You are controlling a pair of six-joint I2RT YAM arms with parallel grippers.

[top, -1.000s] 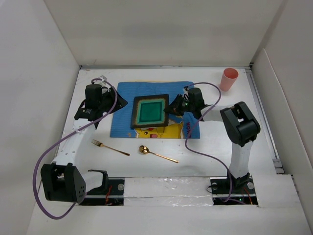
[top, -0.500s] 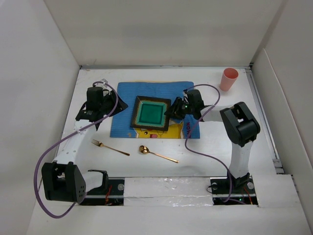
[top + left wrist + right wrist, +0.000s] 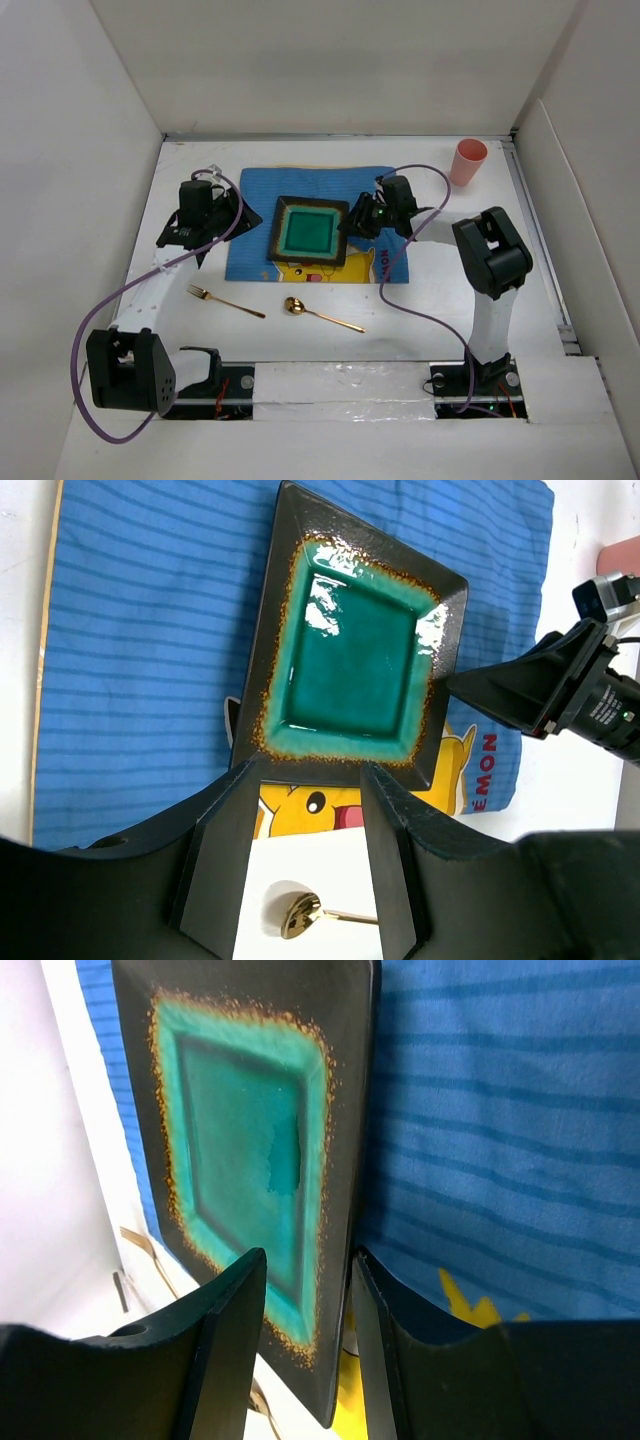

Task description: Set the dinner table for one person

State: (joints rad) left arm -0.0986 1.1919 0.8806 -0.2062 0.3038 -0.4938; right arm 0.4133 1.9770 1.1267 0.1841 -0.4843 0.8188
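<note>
White dinner table (image 3: 440, 300) (mat (image 3: 250, 190), fork (image 3: 226, 302), spoon (image 3: 322, 315), cup (image 3: 468, 162))

Mat's print (image 3: 312, 268) (half under plate (image 3: 308, 230))

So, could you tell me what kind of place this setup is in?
Most likely a robot test cell, not a dining room: plain white walls box in the table, and two arms are bolted at its near edge.
</note>
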